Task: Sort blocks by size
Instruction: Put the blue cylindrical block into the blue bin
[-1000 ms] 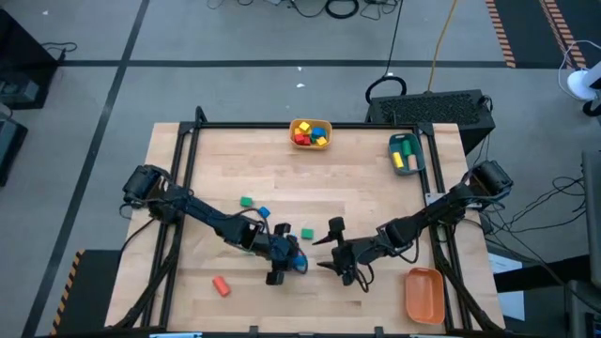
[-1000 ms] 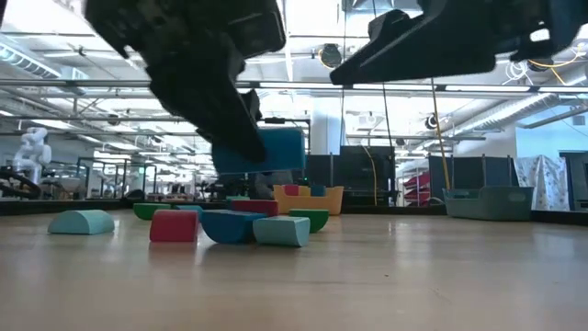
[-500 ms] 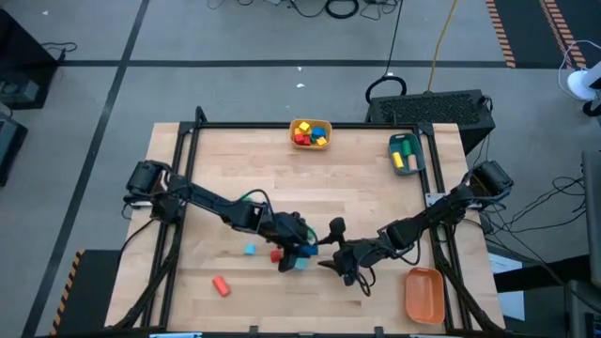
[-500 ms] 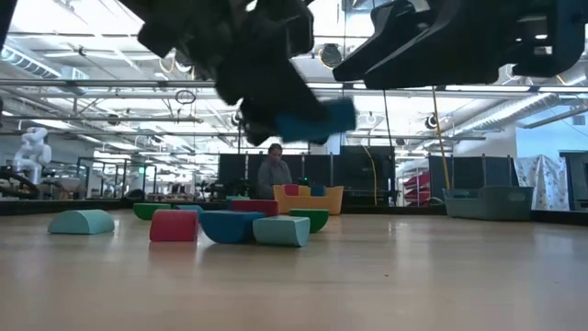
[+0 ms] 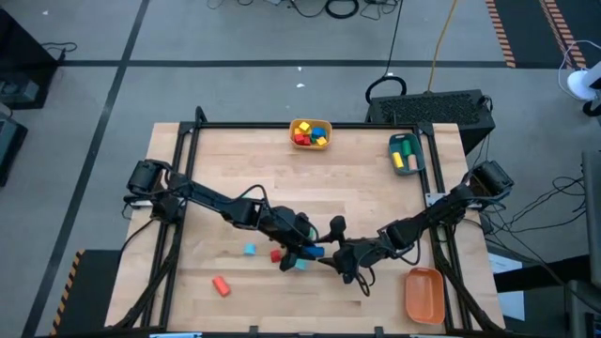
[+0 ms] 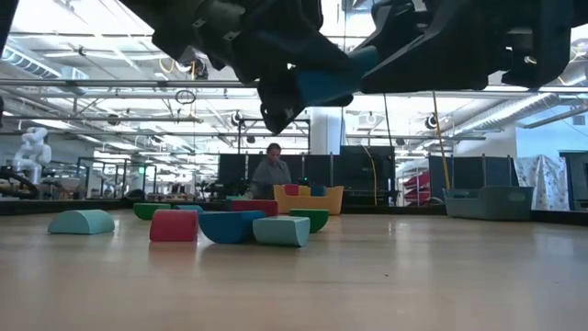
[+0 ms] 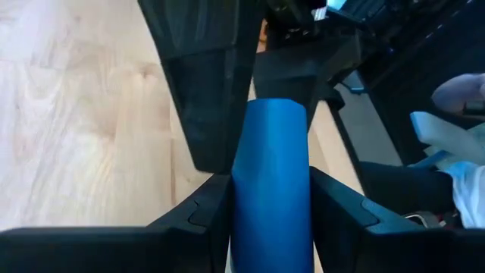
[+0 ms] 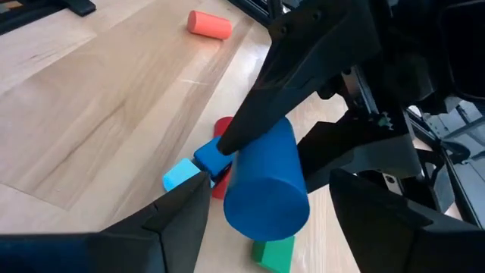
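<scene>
My left gripper [image 5: 302, 246] is shut on a blue cylinder block [image 5: 315, 251], held in the air over the table's middle near part. It also shows in the low view [image 6: 323, 83]. My right gripper [image 5: 334, 251] is open. In the right wrist view its fingers stand on either side of the cylinder's round end [image 8: 265, 201] without touching it. Loose blocks lie flat on the table below: cyan [image 5: 249, 249], red [image 5: 276, 254], cyan [image 5: 300, 265] and an orange-red cylinder [image 5: 221, 285]. My left gripper pinches the blue cylinder by its curved sides [image 7: 246, 189] between its two fingers. The fingers come slanting down from the table's left and lie along the cylinder. The cylinder is lifted clear of the table, about level, its free end toward my right gripper.
A yellow bin [image 5: 311, 122] with blocks stands at the far edge, a teal bin [image 5: 418, 155] with blocks at the far right, and an orange bin [image 5: 424, 293] at the near right. A person [image 6: 272, 175] shows in the room behind the table.
My left gripper has carried the blue cylinder up and toward the table's right, to between the fingers of my right gripper. The cylinder is now higher above the table. The loose blocks below have stayed where they were.
</scene>
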You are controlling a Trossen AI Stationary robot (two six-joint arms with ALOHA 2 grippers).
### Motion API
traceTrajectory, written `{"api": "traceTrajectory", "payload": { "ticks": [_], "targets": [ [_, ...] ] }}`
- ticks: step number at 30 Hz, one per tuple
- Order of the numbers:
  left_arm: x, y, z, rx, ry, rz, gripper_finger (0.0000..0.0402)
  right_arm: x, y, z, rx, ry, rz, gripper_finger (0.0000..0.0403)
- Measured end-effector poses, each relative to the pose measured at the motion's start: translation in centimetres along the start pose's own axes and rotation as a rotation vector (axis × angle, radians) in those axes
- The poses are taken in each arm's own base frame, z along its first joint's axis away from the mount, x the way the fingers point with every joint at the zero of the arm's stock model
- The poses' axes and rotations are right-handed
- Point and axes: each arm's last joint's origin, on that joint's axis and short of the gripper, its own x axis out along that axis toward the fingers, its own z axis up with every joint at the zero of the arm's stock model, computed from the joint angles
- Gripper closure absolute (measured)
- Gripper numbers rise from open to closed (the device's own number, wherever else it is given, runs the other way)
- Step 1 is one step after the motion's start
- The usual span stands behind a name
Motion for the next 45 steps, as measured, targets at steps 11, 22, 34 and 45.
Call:
{"api": "traceTrajectory", "payload": {
  "ticks": [11, 22, 34, 45],
  "targets": [
    [0.00, -0.02, 0.03, -0.002, -0.002, -0.004, 0.0263, 0.10, -0.19, -0.04, 0.002, -0.002, 0.004, 0.0251],
    [0.00, 0.02, -0.05, 0.000, 0.004, 0.004, 0.0211, 0.11, -0.21, 0.01, 0.041, -0.007, 0.001, 0.0290],
    [0.00, 0.18, 0.00, 0.001, -0.016, 0.061, 0.0193, 0.12, -0.26, 0.06, 0.098, -0.012, -0.004, 0.0290],
    [0.15, -0.36, -0.26, 0.007, -0.013, 0.072, 0.0192, 0.10, -0.23, 0.10, 0.097, -0.015, -0.004, 0.0290]
  ]
}}
